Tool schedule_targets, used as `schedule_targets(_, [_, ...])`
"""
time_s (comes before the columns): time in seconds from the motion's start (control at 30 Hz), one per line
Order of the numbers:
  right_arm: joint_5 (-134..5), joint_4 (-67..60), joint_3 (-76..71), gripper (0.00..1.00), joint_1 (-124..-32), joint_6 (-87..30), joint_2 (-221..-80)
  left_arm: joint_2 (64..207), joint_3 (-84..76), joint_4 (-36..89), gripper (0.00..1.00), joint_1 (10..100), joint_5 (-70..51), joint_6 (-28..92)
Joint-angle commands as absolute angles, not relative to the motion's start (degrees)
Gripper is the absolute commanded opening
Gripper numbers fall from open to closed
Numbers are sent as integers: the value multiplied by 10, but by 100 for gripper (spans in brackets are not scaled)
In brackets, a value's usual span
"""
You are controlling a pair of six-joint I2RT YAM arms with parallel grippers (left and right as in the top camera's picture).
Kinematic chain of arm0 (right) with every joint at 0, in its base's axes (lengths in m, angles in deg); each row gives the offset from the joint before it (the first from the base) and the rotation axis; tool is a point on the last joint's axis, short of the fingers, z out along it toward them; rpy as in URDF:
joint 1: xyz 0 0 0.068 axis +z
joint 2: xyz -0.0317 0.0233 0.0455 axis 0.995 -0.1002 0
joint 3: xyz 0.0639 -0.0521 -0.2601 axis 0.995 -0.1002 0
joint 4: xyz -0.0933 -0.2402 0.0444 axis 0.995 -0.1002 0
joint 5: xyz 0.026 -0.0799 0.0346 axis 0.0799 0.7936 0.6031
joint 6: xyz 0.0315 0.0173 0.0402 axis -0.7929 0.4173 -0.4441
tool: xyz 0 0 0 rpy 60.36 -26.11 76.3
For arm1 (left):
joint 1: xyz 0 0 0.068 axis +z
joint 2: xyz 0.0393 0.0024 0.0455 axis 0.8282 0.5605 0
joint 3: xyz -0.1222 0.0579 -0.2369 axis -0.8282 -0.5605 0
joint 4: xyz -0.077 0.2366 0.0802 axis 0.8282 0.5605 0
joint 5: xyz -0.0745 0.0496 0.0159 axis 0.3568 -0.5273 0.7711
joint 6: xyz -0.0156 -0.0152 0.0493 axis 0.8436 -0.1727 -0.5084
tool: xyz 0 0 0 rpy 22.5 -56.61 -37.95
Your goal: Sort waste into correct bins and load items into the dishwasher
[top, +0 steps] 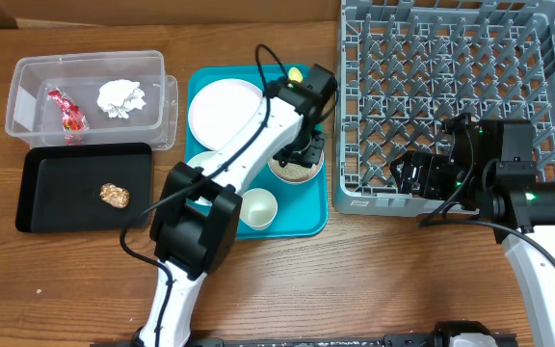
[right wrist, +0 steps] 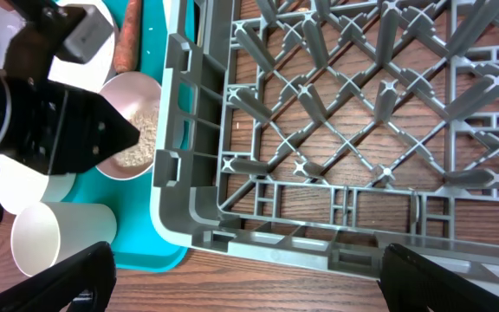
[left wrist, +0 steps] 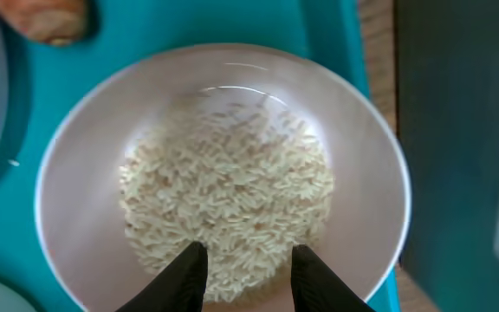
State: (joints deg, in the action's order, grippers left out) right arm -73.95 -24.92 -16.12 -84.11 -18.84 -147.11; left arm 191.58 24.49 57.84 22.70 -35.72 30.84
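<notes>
Black fingertips [left wrist: 187, 276] of the left gripper [left wrist: 245, 279] stand part-way apart at the near rim of a white bowl [left wrist: 76, 191]. Loose rice [left wrist: 223, 182] shows in the gap between them. Nothing I can see is clamped, and I cannot tell whether the tips are down in the grains or just above them. The rice lies directly ahead of and beneath these fingers. It is a round heap with no long axis, so I judge any approach angle would serve.

Around the bowl is the teal tray [left wrist: 189, 26]. Past the bowl's far rim, off to one side, lies what looks like the carrot piece [left wrist: 50, 17]. Farther off, beyond the plate [top: 222, 111], sits the black tray [top: 66, 173] holding a brown lump [top: 115, 195]. Beside it is the clear tub [top: 27, 82] with the red wrapper [top: 68, 114] and napkin [top: 121, 96].

The left arm is plainly the nearer one to the rice. The right gripper [right wrist: 249, 286] hangs at the edge of the dish rack [right wrist: 319, 130], its fingers [right wrist: 68, 277] spread wide and empty, and the bowl is just past the rack wall from it.
</notes>
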Motion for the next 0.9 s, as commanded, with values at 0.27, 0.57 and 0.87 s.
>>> schedule_targets(0.27, [-743,-244,-146,100,-840,-186,-1471,1916,243,569,38,225,-329,350])
schedule_targets(0.57, [-743,-245,-146,100,-840,-186,-1471,1916,244,496,43,252,-324,391])
schedule_targets(0.87, [-743,-245,-146,100,-840,-186,-1471,1916,258,530,44,260,-342,303])
